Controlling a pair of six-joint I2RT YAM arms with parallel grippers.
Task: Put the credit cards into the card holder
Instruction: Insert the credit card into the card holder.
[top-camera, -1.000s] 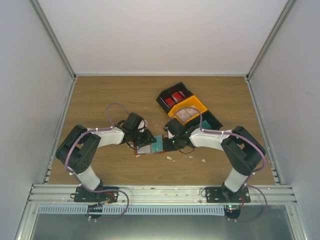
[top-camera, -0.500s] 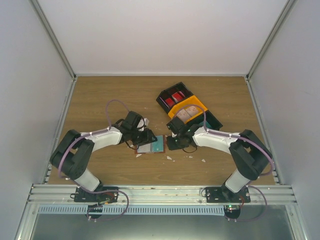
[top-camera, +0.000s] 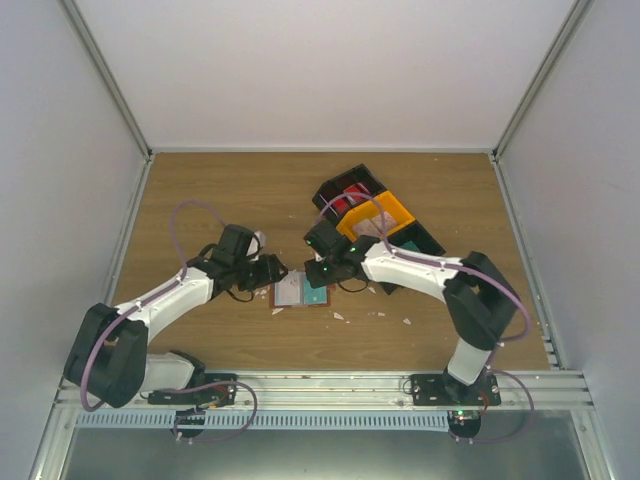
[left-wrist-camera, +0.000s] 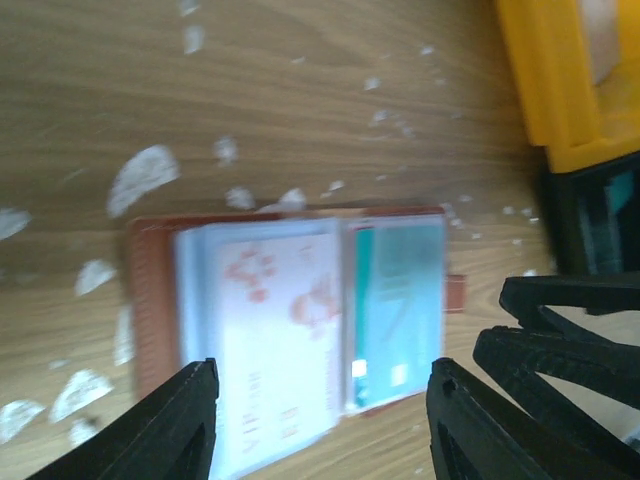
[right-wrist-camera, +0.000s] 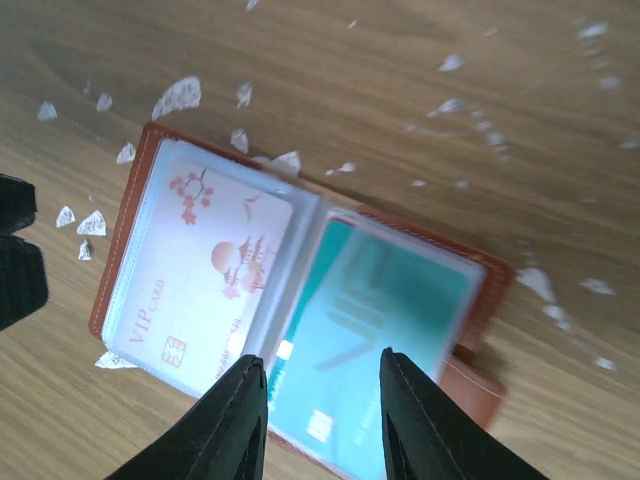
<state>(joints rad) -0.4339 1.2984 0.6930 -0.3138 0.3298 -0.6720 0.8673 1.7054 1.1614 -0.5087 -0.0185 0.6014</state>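
The card holder lies open and flat on the wood, brown leather with clear pockets. A whitish VIP card sits in its left pocket and a teal card in its right one. Both also show in the left wrist view, the whitish card beside the teal card. My left gripper hovers open over the holder's far left corner, with nothing between its fingers. My right gripper is open above the teal card's edge, holding nothing. From above, the left gripper and right gripper flank the holder's far side.
A black-and-orange bin tray stands just behind the right arm, its orange wall close to the holder. Small white scraps are scattered on the wood around the holder. Grey walls enclose the table.
Both grippers have opened and drawn back from the holder. The left arm swung out to the left, the right arm reached forward and left. The holder stays open on the table.
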